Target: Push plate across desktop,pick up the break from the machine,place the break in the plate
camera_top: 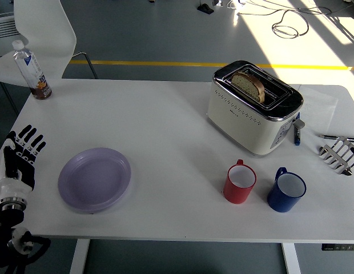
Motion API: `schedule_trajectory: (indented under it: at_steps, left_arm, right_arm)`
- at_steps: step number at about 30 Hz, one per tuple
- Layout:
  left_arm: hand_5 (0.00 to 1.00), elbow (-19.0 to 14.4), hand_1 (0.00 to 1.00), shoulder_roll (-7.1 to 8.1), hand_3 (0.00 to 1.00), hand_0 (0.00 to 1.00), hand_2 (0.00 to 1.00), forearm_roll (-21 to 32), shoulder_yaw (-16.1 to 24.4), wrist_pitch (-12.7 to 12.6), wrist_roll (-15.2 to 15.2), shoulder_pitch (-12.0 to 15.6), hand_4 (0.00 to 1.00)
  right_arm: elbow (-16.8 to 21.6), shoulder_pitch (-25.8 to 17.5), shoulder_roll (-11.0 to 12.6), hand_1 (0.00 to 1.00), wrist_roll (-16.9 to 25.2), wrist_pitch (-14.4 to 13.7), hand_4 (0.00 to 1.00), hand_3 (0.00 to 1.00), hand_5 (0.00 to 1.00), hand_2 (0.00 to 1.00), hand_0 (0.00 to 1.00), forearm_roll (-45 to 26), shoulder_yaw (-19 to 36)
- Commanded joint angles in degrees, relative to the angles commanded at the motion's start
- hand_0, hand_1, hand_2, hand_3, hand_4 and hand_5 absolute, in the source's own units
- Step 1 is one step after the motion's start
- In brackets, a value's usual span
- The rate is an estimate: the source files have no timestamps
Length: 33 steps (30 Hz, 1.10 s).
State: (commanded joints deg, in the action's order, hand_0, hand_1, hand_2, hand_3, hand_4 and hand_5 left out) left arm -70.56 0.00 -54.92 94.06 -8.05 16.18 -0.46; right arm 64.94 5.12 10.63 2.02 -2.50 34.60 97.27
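Observation:
A lilac plate (94, 178) lies on the white table (165, 125) at the near left. A cream and chrome toaster (254, 107) stands at the back right with a slice of bread (249, 85) sticking up out of its slot. My left hand (21, 157) is at the table's left edge, a little left of the plate and apart from it, fingers straight and spread, holding nothing. My right hand is out of view.
A red mug (240, 183) and a blue mug (286, 190) stand near the front right. A metal toast rack (340, 156) and pens (297, 129) lie at the right edge. A plastic bottle (33, 70) stands at the back left, with a white chair (43, 34) behind.

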Motion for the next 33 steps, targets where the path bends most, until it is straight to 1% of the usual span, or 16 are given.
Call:
schedule_trajectory:
  at_steps: [1, 2, 3, 6, 7, 9, 14, 17, 20, 23, 27, 32, 33]
  left_arm:
    - [0.998, 0.01, 0.846, 0.00, 0.778, 0.856, 0.863, -0.01, 0.00, -0.01, 0.02, 0.00, 0.524]
    - [0.998, 1.02, 0.846, 0.00, 0.778, 0.856, 0.863, -1.08, -0.08, -1.03, 1.20, -0.04, 0.524]
    - [0.998, 1.54, 0.911, 0.00, 0.851, 0.916, 0.938, -1.64, -0.12, -1.55, 1.93, -0.06, 0.525]
    - [0.998, 3.48, 0.911, 0.00, 0.851, 0.916, 0.938, -2.67, -0.63, -2.87, 4.20, -0.09, 0.525]
    - [0.998, 3.69, 0.911, 0.00, 0.851, 0.916, 0.938, -2.82, -0.67, -3.00, 4.44, -0.09, 0.525]
    - [0.998, 4.76, 0.921, 0.00, 0.867, 0.925, 0.948, -2.92, -1.22, -2.69, 5.23, -0.11, 0.525]
    - [0.998, 6.39, 0.921, 0.00, 0.867, 0.925, 0.948, -2.90, -2.09, -1.88, 6.04, -0.24, 0.525]
    - [0.998, 7.06, 0.916, 0.00, 0.873, 0.911, 0.951, -2.99, -2.33, -1.54, 5.95, -0.36, 0.527]
    - [0.998, 9.31, 0.916, 0.00, 0.873, 0.911, 0.951, -2.74, -2.79, -0.61, 5.81, -0.78, 0.527]
    - [0.998, 10.35, 0.913, 0.00, 0.872, 0.906, 0.948, -2.81, -3.28, -0.03, 5.76, -0.75, 0.527]
    - [0.998, 11.44, 0.909, 0.00, 0.870, 0.899, 0.944, -3.14, -3.69, 0.57, 5.67, -0.80, 0.533]
    - [0.998, 11.82, 0.909, 0.00, 0.870, 0.899, 0.944, -3.31, -3.88, 1.46, 5.34, -1.03, 0.533]
    - [0.998, 11.89, 0.888, 0.00, 0.868, 0.882, 0.935, -3.22, -3.87, 2.16, 4.86, -1.03, 0.540]
  right_arm:
    - [0.00, 0.00, 0.00, 0.701, 0.00, 0.00, 0.498, 0.708, 0.524, 0.711, 0.749, 0.00, 0.00]
    - [-0.04, 0.03, -0.04, 0.701, -0.02, -0.02, 0.498, 0.708, 0.524, 0.711, 0.749, -0.01, -0.09]
    - [-0.06, 0.04, -0.06, 0.701, -0.02, -0.03, 0.498, 0.708, 0.524, 0.710, 0.749, -0.02, -0.13]
    - [-0.02, -0.02, -0.03, 0.701, -0.04, -0.06, 0.498, 0.708, 0.524, 0.710, 0.749, -0.01, -0.06]
    - [-0.02, -0.02, -0.02, 0.701, -0.04, -0.07, 0.498, 0.708, 0.524, 0.710, 0.749, -0.01, -0.05]
    - [0.00, 0.05, -0.07, 0.703, -0.04, -0.06, 0.498, 0.708, 0.523, 0.709, 0.749, 0.01, -0.02]
    - [-0.02, 0.11, -0.21, 0.703, -0.04, -0.06, 0.498, 0.708, 0.523, 0.709, 0.749, 0.02, -0.03]
    - [-0.07, 0.19, -0.28, 0.701, -0.04, -0.07, 0.498, 0.708, 0.524, 0.709, 0.749, 0.02, -0.04]
    - [-0.06, 0.50, -0.34, 0.701, -0.01, -0.05, 0.498, 0.708, 0.524, 0.709, 0.749, 0.03, 0.00]
    - [-0.05, 0.52, -0.35, 0.702, -0.01, -0.08, 0.498, 0.708, 0.525, 0.709, 0.749, 0.02, 0.04]
    - [-0.01, 0.41, -0.26, 0.702, -0.05, -0.10, 0.498, 0.708, 0.524, 0.709, 0.749, 0.00, 0.02]
    - [-0.03, 0.72, -0.42, 0.702, -0.04, -0.11, 0.498, 0.708, 0.524, 0.709, 0.749, -0.01, 0.03]
    - [-0.03, 0.81, -0.46, 0.702, -0.04, -0.12, 0.499, 0.708, 0.524, 0.709, 0.749, 0.02, 0.08]
